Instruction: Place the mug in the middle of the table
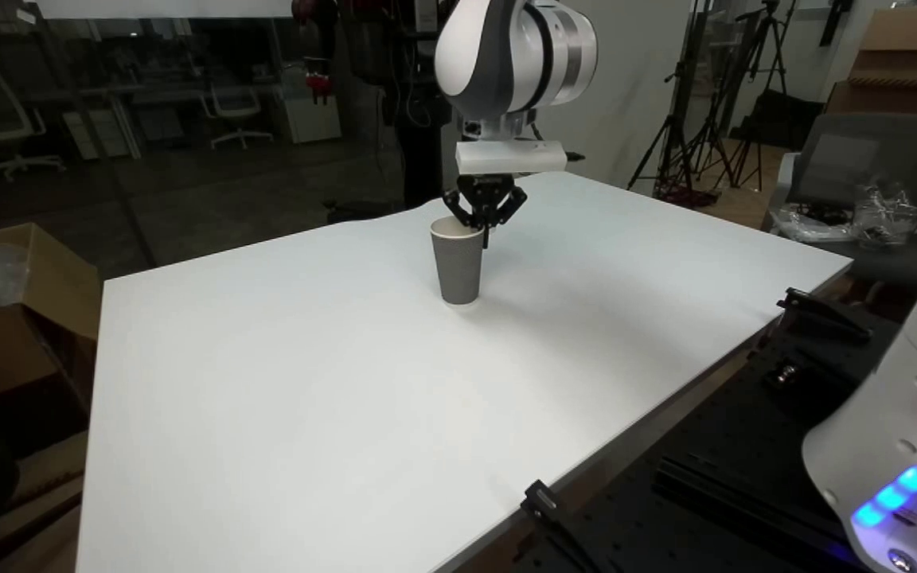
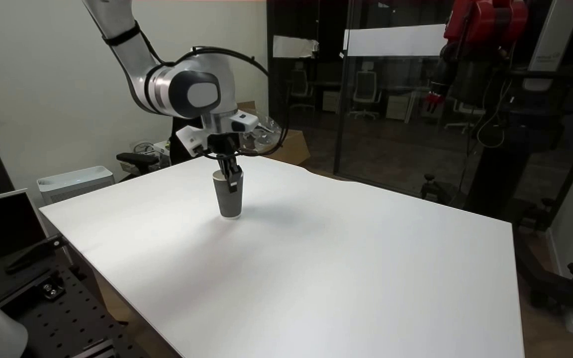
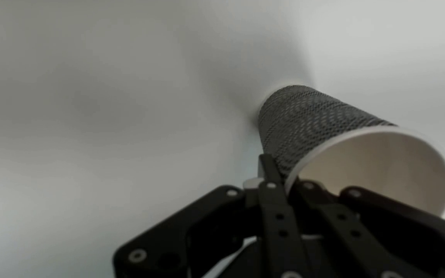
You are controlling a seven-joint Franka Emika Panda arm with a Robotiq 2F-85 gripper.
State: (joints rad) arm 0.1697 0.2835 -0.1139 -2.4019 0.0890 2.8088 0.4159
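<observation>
The mug (image 1: 458,267) is a grey tapered cup with a white rim. It is upright over the white table (image 1: 283,382), and also shows in an exterior view (image 2: 229,201). Its base is on or very close to the tabletop; I cannot tell whether it touches. My gripper (image 1: 481,229) points down at the rim. In the wrist view the gripper (image 3: 284,183) is shut on the cup wall, one finger outside and one inside the rim. The inner fingertip is hidden inside the mug (image 3: 311,116).
The robot base (image 1: 904,446) stands beside the table on a black mounting plate (image 2: 62,318). Cardboard boxes (image 1: 68,286) stand beyond a table edge. A chair (image 1: 872,183) and a red-and-black robot (image 2: 488,22) stand off the table.
</observation>
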